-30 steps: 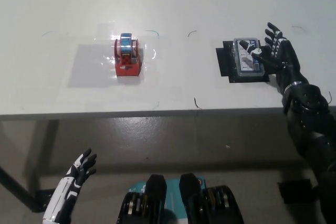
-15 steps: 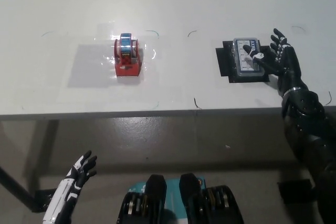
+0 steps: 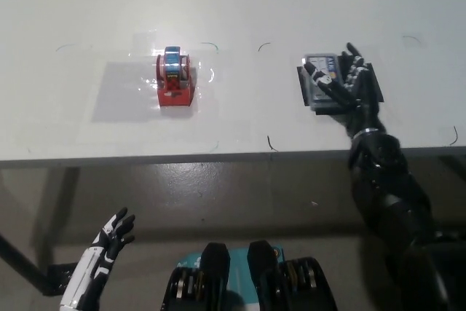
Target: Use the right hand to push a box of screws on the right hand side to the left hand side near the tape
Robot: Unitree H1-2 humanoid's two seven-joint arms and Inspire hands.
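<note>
My right hand (image 3: 346, 85) is on edge against the right side of the box of screws (image 3: 321, 82), with only the thumb over the lid, not wrapped around it. So it's pressing rather than gripping. My black forearm comes up from the bottom right and crosses the front edge of the tabletop (image 3: 233, 5) to get there.

The box sits on the right part of the tabletop, closer to the front edge than to the back. It's grey with a pale label on the lid; I can't read the print from up here. It lies on a black mat (image 3: 371, 81), and the box now hangs toward the mat's left edge, with a bare strip of mat showing on the right past my fingers.

The tape (image 3: 175, 80) is a red dispenser with a blue-ish roll in it, standing well apart from the box, over on the left half of the tabletop, about as far from the front edge as the box. There's a faint shiny rectangle around it on the white surface, and a few thin dark scribble marks scattered across the top.

My white left hand (image 3: 109, 242) hangs low at the bottom left, below the table's front edge, fingers apart, holding nothing.
</note>
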